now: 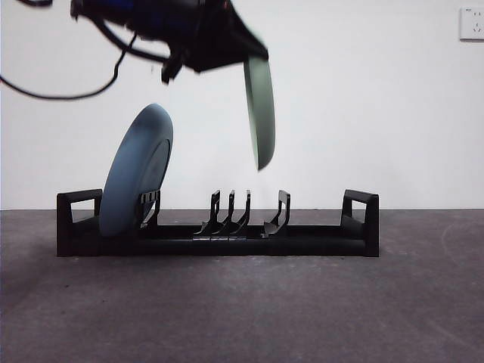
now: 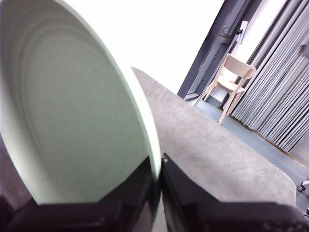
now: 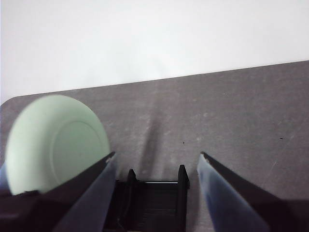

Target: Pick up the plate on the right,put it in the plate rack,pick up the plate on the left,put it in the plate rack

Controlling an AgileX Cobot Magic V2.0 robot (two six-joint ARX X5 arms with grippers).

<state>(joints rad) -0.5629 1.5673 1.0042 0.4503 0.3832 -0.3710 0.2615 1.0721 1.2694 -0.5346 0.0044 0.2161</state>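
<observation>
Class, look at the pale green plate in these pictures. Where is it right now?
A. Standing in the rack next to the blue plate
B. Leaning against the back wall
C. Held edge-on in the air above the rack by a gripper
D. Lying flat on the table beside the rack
C: the left gripper pinches the pale green plate by its rim, hanging clear above the plate rack, where only the blue plate stands.

Your work surface: one dark grey table [image 1: 242, 310] with a matte, faintly speckled top and a rounded corner. Directly on it you have one item, the plate rack [image 1: 218, 231], long, low and black, set lengthwise across the middle, its blocky loop ends upright.
</observation>
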